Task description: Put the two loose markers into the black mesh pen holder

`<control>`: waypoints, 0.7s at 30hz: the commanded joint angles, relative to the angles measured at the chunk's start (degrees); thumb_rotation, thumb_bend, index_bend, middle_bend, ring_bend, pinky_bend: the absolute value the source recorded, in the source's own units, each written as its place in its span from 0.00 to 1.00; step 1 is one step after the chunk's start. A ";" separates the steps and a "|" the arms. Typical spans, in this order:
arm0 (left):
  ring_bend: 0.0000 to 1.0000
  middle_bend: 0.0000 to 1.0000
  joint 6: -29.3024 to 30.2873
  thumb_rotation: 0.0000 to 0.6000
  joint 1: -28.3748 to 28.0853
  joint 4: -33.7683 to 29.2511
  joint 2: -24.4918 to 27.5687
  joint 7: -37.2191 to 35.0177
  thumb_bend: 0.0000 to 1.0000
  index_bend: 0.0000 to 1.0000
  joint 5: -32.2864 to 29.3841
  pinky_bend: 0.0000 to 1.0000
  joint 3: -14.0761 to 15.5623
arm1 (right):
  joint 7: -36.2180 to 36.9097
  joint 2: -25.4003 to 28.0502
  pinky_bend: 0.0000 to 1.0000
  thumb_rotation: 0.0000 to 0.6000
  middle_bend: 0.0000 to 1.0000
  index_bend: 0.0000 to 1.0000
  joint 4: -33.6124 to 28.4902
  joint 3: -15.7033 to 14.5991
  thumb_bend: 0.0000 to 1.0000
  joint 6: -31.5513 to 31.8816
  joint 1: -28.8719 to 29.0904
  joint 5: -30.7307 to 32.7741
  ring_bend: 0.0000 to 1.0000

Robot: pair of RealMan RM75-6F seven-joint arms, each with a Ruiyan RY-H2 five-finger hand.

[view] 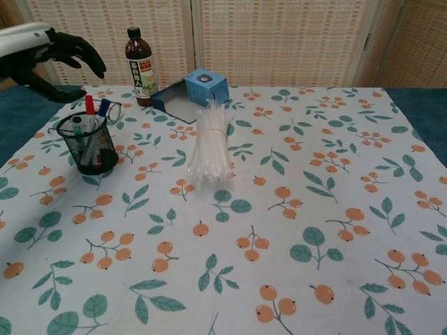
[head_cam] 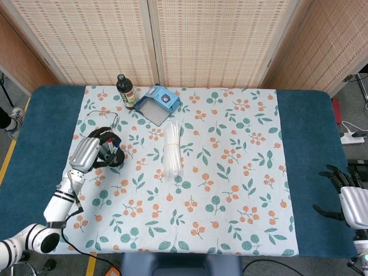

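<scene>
The black mesh pen holder (view: 89, 144) stands upright at the left of the flowered cloth, also seen in the head view as the holder (head_cam: 113, 156). Markers stand in it: a red cap (view: 89, 104) and a blue cap (view: 104, 107) poke out of the top, and a teal one (view: 78, 125) leans inside. My left hand (view: 47, 60) hovers above and to the left of the holder, fingers spread, holding nothing. In the head view the left hand (head_cam: 94, 149) covers part of the holder. My right hand (head_cam: 347, 194) hovers open off the cloth at the far right edge.
A dark bottle (view: 142, 66) and an open blue box (view: 196, 88) stand behind the holder. A bundle of clear straws (view: 211, 144) lies mid-table. Thin-framed glasses (head_cam: 102, 117) lie behind the holder. The cloth (view: 300, 209) ends at blue table covering on both sides.
</scene>
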 commanded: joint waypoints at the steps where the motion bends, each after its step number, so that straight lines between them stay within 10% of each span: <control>1: 0.13 0.31 15.15 1.00 9.79 -13.63 7.58 15.79 0.35 0.36 5.92 0.16 6.30 | 0.29 0.13 0.00 1.00 0.11 0.25 -0.20 -0.15 0.00 0.52 -0.14 -0.69 0.19; 9: 0.13 0.26 37.32 1.00 26.31 3.54 2.61 30.14 0.35 0.31 13.43 0.16 14.52 | -0.70 -0.29 0.00 1.00 0.11 0.24 -0.44 -0.64 0.00 0.91 -0.01 -2.25 0.19; 21: 0.07 0.18 32.73 1.00 30.19 19.24 -0.31 16.88 0.35 0.28 6.07 0.13 12.51 | -6.86 -2.71 0.00 1.00 0.11 0.22 0.02 -0.44 0.00 0.78 0.73 -2.10 0.18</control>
